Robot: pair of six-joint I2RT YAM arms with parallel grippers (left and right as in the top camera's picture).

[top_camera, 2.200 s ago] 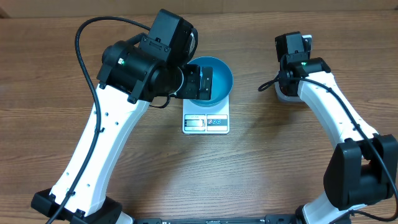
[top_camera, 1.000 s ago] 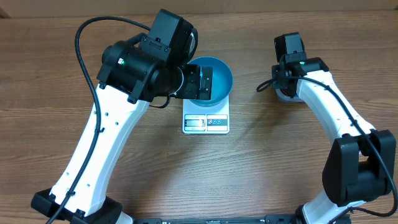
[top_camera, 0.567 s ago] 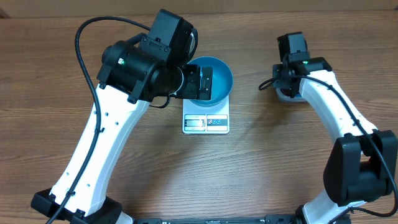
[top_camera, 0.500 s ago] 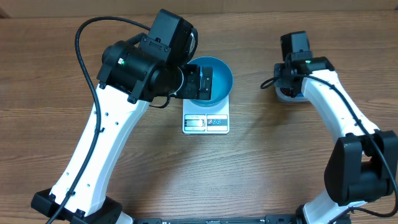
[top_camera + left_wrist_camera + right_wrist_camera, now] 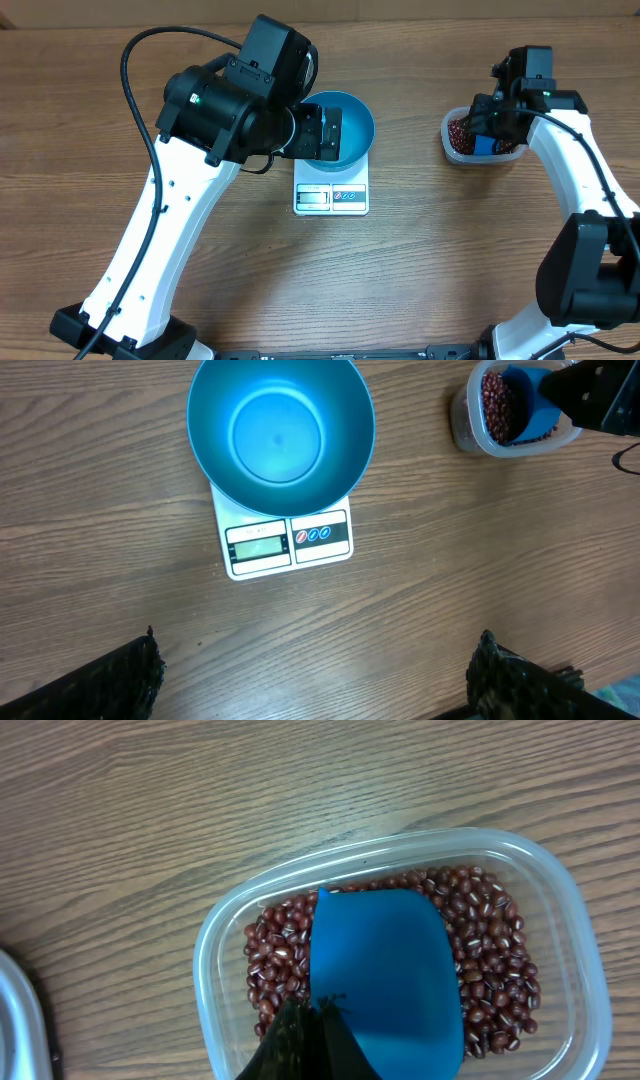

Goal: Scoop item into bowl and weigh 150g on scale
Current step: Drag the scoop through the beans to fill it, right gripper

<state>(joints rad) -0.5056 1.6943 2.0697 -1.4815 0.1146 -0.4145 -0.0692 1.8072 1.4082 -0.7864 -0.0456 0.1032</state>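
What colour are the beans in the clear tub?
The beans are dark red-brown; the right wrist view shows them best.

Bright, even light falls from overhead, leaving soft, faint shadows on the bench [image 5: 420, 270] beneath the arms. The bowl [image 5: 280, 435] shows a pale sheen inside. The fingertips [image 5: 120, 680] of the left end effector [image 5: 318, 675] are dark, grainy blurs; the beans [image 5: 490, 960] and scoop [image 5: 385, 970] look sharp, and the tub [image 5: 215, 960] rim carries mild glare

One bowl [image 5: 280, 435], one scale [image 5: 288, 542], one tub [image 5: 206, 970], one scoop [image 5: 385, 970] (beans [image 5: 275, 960] uncountable, perhaps some hundreds)
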